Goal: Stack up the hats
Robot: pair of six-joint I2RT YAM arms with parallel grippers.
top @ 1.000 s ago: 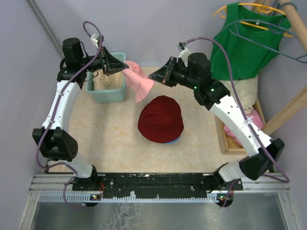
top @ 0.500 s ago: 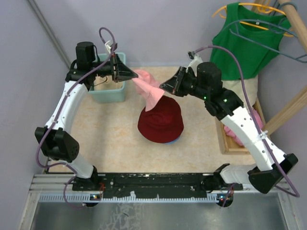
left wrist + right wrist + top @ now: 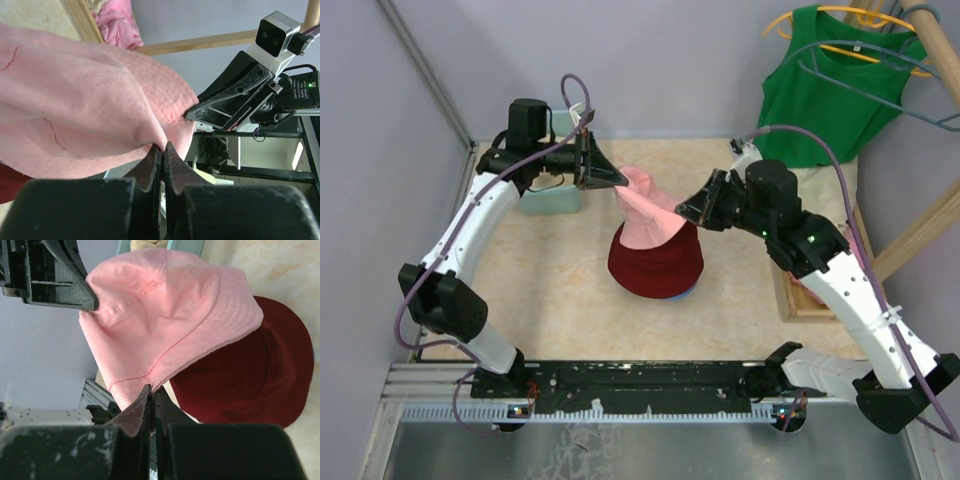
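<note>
The pink hat point(image 3: 648, 213) hangs stretched between both grippers, just above the dark red hat point(image 3: 655, 265). My left gripper point(image 3: 623, 181) is shut on its brim at the left; in the left wrist view the gripper point(image 3: 163, 146) pinches the pink hat point(image 3: 90, 100). My right gripper point(image 3: 682, 211) is shut on the brim at the right; in the right wrist view the gripper point(image 3: 152, 389) grips the pink hat point(image 3: 170, 310) over the dark red hat point(image 3: 250, 375). A sliver of the blue hat point(image 3: 672, 296) shows under the red one. A beige hat point(image 3: 145, 245) lies in the basket.
A teal basket point(image 3: 545, 196) stands at the back left behind the left arm. A green tank top point(image 3: 830, 80) hangs at the back right. A wooden tray point(image 3: 790, 290) with pink cloth lies at the right edge.
Both grippers have carried the pink hat from beside the basket rightward and toward the front, to above the dark red hat. The right arm has drawn back to the right.
</note>
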